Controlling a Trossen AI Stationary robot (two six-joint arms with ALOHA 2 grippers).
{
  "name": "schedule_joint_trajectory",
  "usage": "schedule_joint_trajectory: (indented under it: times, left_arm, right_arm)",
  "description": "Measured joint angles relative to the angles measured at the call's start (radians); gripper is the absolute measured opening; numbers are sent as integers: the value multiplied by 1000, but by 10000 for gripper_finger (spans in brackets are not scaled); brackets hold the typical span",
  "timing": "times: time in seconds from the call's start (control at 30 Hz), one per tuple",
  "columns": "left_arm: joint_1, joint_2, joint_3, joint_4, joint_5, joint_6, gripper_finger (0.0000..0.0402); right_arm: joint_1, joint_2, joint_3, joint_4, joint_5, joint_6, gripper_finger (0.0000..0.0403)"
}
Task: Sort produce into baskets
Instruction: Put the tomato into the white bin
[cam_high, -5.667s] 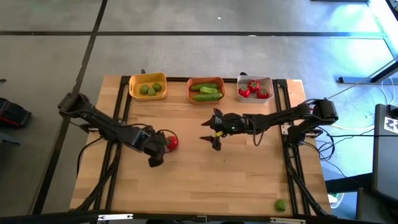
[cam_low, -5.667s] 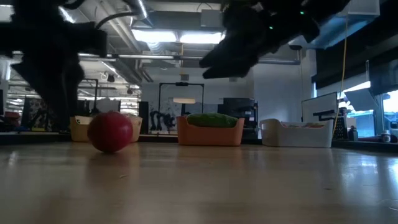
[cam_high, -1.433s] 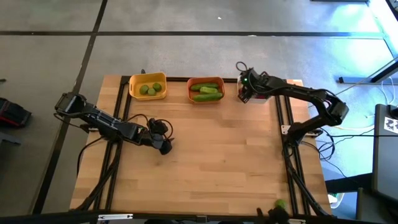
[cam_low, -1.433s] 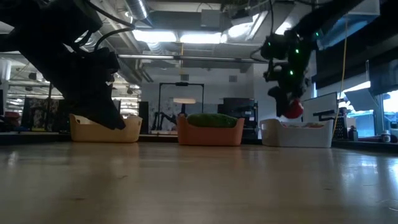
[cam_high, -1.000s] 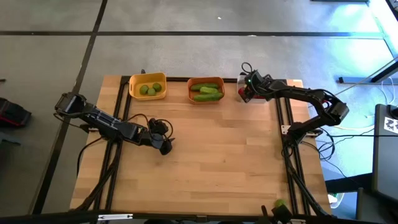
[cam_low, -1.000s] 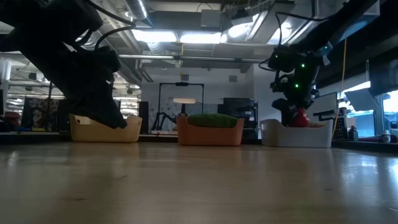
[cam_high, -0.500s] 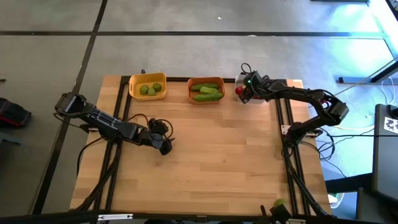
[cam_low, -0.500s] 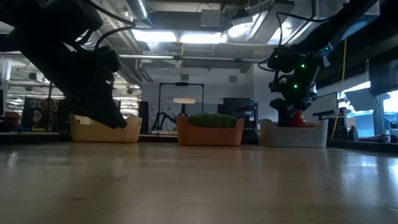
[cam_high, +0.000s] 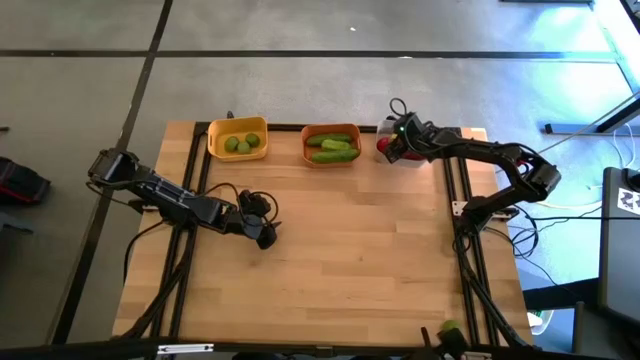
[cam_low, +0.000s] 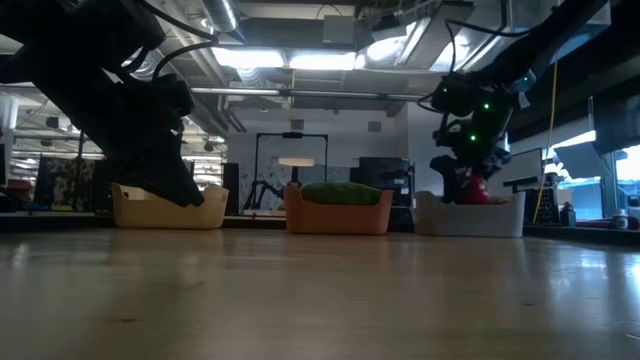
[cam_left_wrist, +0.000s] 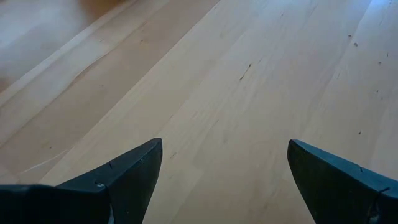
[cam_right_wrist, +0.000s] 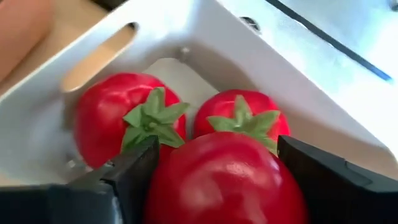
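My right gripper (cam_high: 392, 150) hangs over the white basket (cam_right_wrist: 205, 37) at the table's far right, opening around a red tomato (cam_right_wrist: 227, 180). Two more tomatoes (cam_right_wrist: 121, 130) with green stalks lie in that basket below it. The yellow basket (cam_high: 213, 140) holds limes (cam_high: 240, 144). The orange basket (cam_high: 331, 128) holds cucumbers (cam_high: 333, 150). One lime (cam_high: 450, 327) lies on the table at the near right edge. My left gripper (cam_left_wrist: 224, 180) stands open and empty low over the bare wood at mid-left (cam_high: 265, 235). My right gripper has the tomato's two opposite sides (cam_right_wrist: 163, 186) between its two fingers. The fingers slant down from above into the white basket. The tomato sits at the height of the basket's rim (cam_low: 475, 190), just above the two others; I cannot tell whether it rests on them.
The three baskets stand in a row along the far edge. Dark rails (cam_high: 455, 200) run from far to near along both sides of the table. The wide wooden middle (cam_high: 360, 250) holds nothing.
My right gripper has moved from the middle of the table to over the white basket with the tomato.
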Motion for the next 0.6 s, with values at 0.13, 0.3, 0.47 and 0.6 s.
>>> schedule_joint_trajectory:
  times: [0.13,0.3,0.47,0.6]
  left_arm:
    - [0,0,0,0,0,-1,340]
    - [0,0,0,0,0,-1,340]
    - [0,0,0,0,0,-2,340]
    - [0,0,0,0,0,-2,340]
  right_arm:
    - [2,5,0,-1,26,-18,349]
    - [4,5,1,2,25,-44,375]
    - [3,-2,41,-32,34,-54,378]
    - [3,-16,91,-94,40,-73,378]
